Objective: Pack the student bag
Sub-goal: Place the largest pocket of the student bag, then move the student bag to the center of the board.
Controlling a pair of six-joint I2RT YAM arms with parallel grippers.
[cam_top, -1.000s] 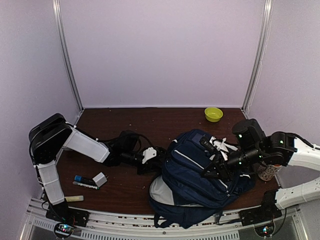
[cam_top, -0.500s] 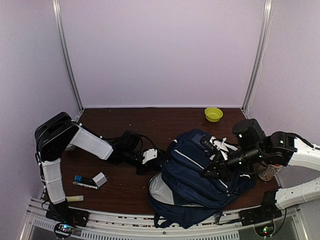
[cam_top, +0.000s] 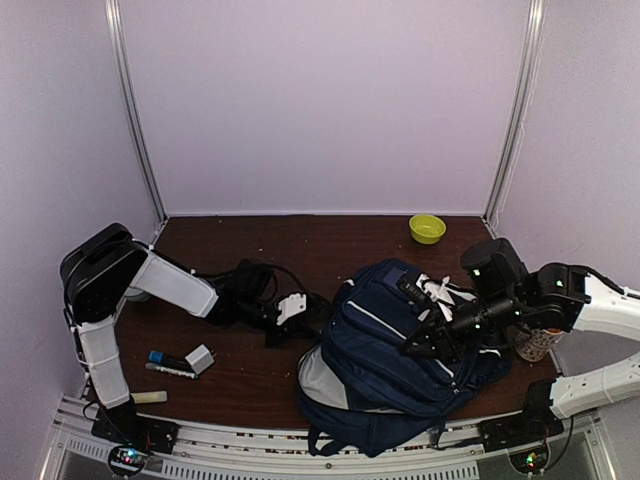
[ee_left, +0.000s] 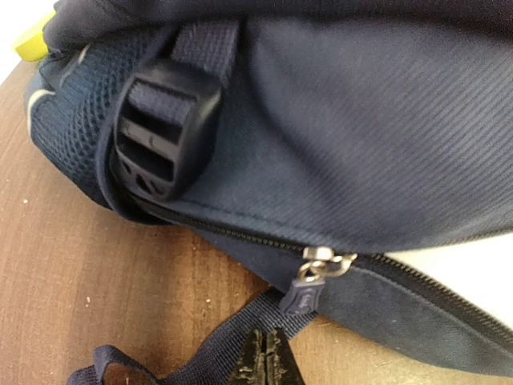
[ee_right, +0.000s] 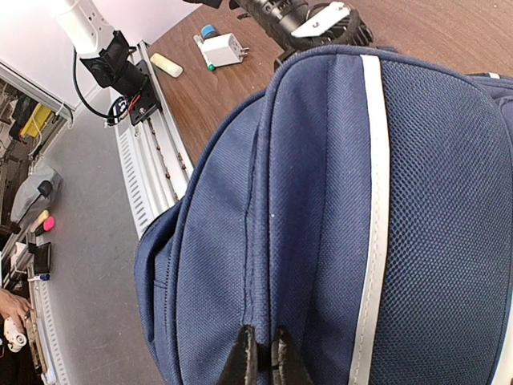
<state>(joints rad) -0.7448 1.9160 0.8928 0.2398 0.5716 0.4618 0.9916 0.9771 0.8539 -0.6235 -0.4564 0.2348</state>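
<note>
The student bag point(cam_top: 395, 350), navy with white stripe trim, lies at centre right with its grey lining point(cam_top: 318, 385) showing at the near left. My right gripper point(cam_top: 415, 345) sits on top of it, shut on a fold of the navy fabric point(ee_right: 260, 353) beside a white stripe point(ee_right: 370, 200). At the bag's left edge my left gripper point(cam_top: 315, 320) is low on the table. Its jaws point(ee_left: 266, 357) are shut over a dark strap point(ee_left: 200, 353), with nothing visibly between them. The zipper pull point(ee_left: 309, 293) hangs just ahead of the tips, untouched. A black buckle point(ee_left: 164, 128) sits higher on the bag's side.
A green bowl point(cam_top: 427, 228) stands at the back right, and a patterned cup point(cam_top: 535, 345) stands by the right arm. Left of the bag lie a white charger point(cam_top: 200, 358), a blue-capped pen point(cam_top: 165, 362) and a pale yellow stick point(cam_top: 147, 397).
My left gripper's jaws have closed, and it has drawn back slightly to the left along the bag's edge. The right gripper keeps its pinch on the bag fabric.
</note>
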